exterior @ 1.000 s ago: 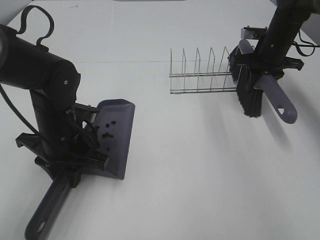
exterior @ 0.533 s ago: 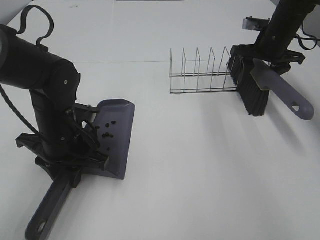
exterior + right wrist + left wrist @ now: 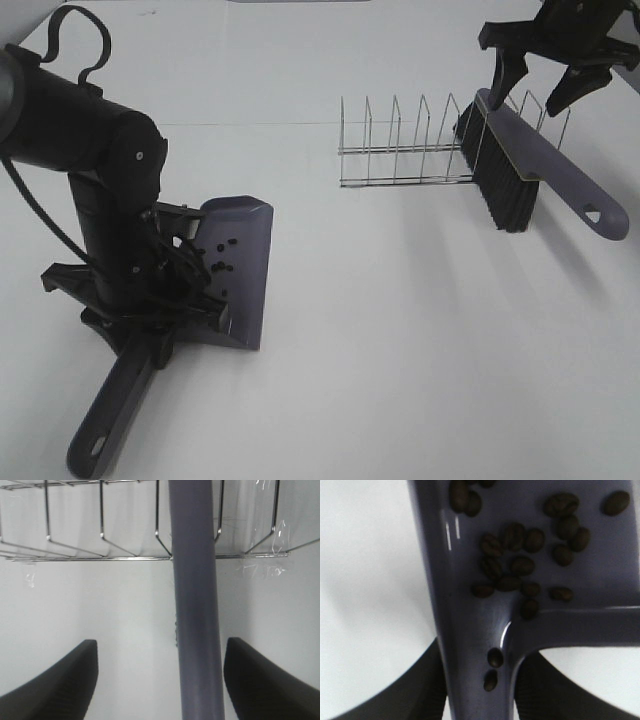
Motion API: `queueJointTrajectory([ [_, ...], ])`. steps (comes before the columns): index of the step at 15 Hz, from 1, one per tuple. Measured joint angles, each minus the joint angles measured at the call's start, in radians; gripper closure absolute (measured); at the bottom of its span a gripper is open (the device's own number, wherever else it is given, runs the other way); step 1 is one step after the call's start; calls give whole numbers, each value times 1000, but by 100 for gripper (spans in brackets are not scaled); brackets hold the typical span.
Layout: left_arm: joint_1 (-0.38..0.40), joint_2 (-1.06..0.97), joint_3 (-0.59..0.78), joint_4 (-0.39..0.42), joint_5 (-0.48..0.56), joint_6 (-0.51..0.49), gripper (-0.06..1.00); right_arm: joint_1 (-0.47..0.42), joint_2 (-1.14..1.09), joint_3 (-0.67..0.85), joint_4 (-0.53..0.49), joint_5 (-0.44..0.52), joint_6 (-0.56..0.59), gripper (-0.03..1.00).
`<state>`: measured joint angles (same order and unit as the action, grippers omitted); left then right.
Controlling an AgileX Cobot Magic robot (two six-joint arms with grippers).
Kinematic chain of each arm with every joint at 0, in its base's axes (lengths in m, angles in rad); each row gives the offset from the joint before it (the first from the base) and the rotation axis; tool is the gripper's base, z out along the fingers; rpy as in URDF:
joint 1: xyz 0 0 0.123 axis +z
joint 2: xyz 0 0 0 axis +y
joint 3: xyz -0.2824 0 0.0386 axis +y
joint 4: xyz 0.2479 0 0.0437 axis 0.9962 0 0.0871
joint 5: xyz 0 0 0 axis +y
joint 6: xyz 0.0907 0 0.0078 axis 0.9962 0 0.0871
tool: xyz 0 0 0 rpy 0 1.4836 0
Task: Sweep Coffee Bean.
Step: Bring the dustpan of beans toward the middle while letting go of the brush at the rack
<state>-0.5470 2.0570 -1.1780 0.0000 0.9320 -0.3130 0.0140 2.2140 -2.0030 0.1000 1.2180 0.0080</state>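
Roughly 20 beans (image 3: 520, 565) lie in the dustpan (image 3: 235, 265), most bunched near the handle root, 2 down in the neck by the handle. No beans show loose on the table (image 3: 400, 330), though the high view is too coarse to rule out strays. Sweeping looks done; what's left is probably emptying or parking the pan.

Left gripper (image 3: 480, 690) is pinching the dustpan handle, jaws pressed against both sides, pan lip on the table. Right gripper (image 3: 545, 85) is spread wide, raised above the brush (image 3: 520, 175), jaws clear of the handle on both sides in the wrist view. Brush leans against the end of the wire rack (image 3: 410, 150), bristles down on the table, handle running off toward the right edge.

Room: wide bare table between pan and rack. Brush handle tip sits near the table's right side; right arm is close to the rack wires.
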Motion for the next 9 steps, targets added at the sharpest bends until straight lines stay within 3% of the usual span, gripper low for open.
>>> queueJointTrajectory([
  [9, 0, 111, -271, 0, 49, 4, 60, 0, -487, 475, 44, 2, 0, 34],
])
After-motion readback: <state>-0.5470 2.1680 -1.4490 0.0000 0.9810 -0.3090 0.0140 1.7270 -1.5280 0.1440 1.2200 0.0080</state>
